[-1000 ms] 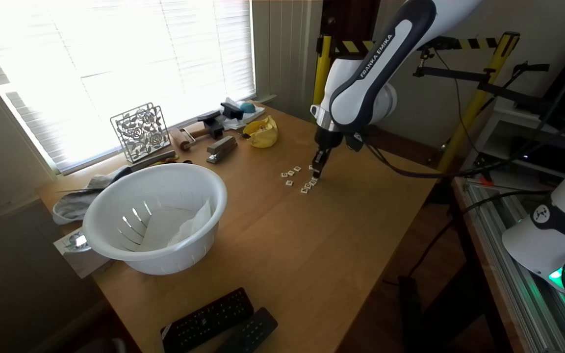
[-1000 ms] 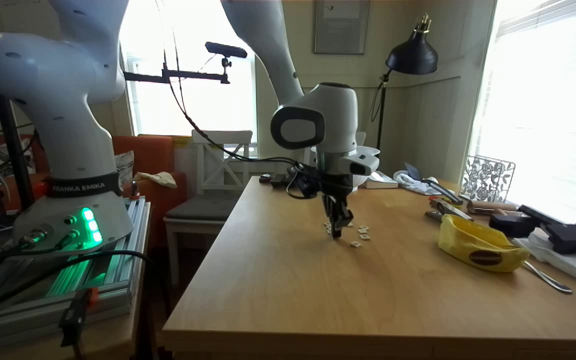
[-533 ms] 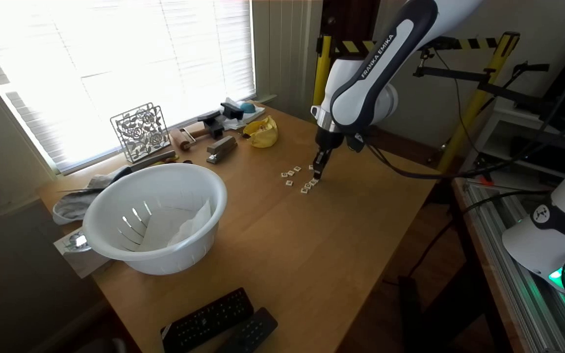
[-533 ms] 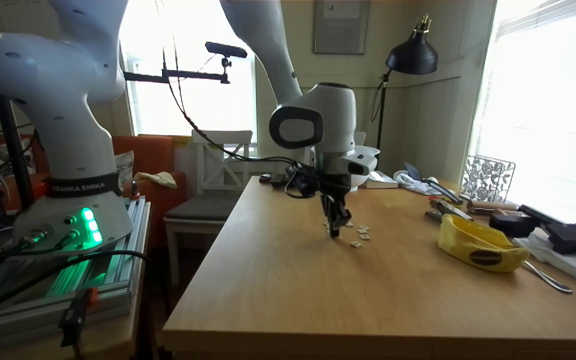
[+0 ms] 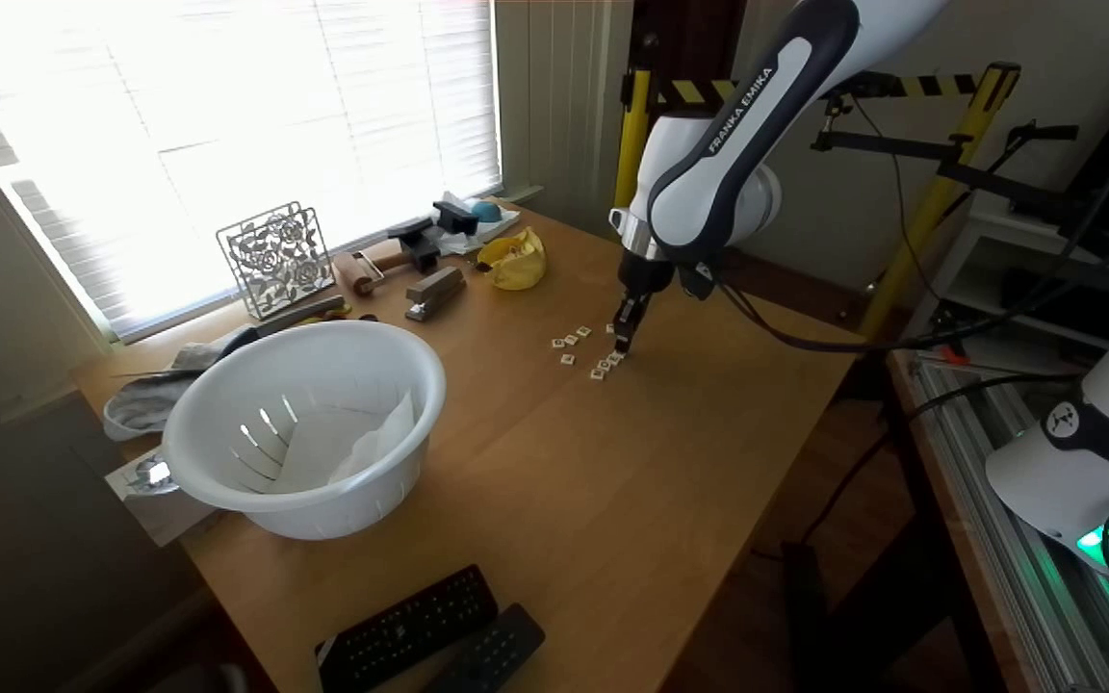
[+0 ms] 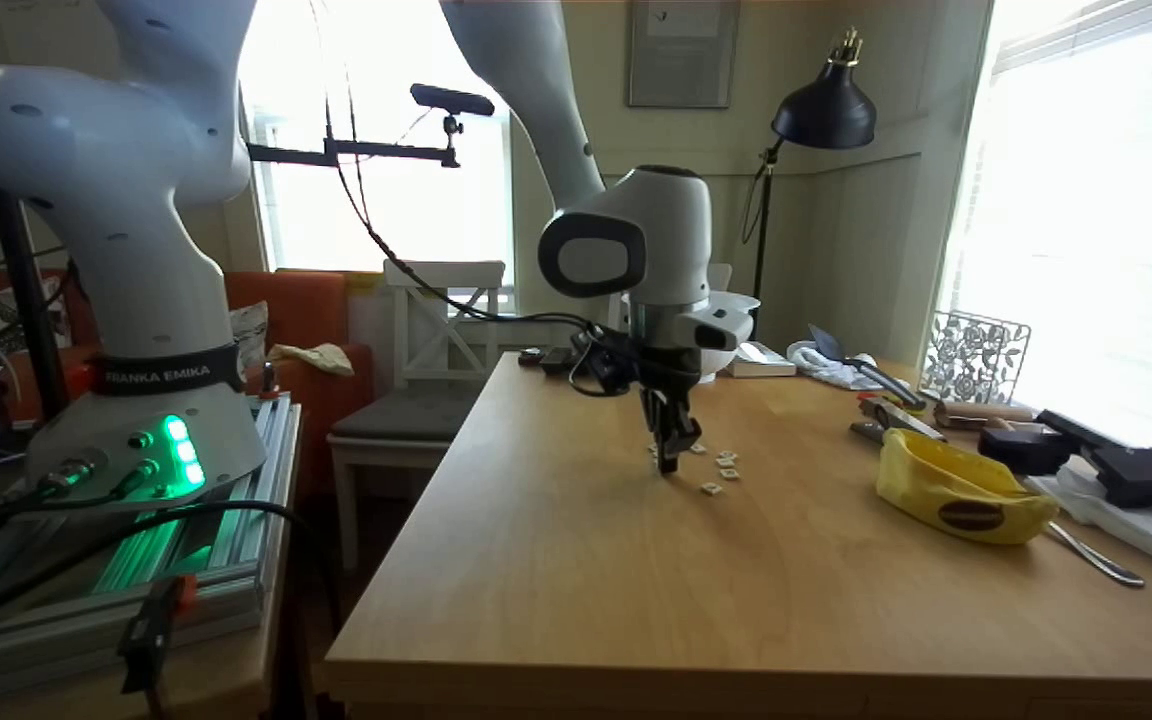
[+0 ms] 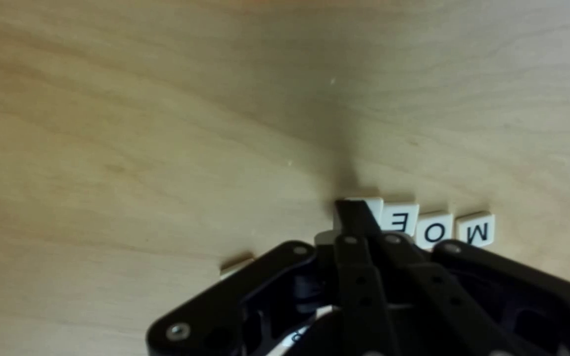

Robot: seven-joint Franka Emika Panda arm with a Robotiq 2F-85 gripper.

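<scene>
Left of the E tile [image 7: 400, 217], wrist view | claw [image 7: 357, 211] is standing clenched, empty, likely serving as slim prod | overlapping end tile [image 7: 375, 208]

Black hand [image 5: 621, 347] beside lettered tiles [image 5: 604, 366]

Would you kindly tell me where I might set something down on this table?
Bare table lies between the white colander, the remotes and the letter tiles; another patch separates the tiles from the yellow pouch. Crowded: along the window, and the tiles by the gripper.
</scene>
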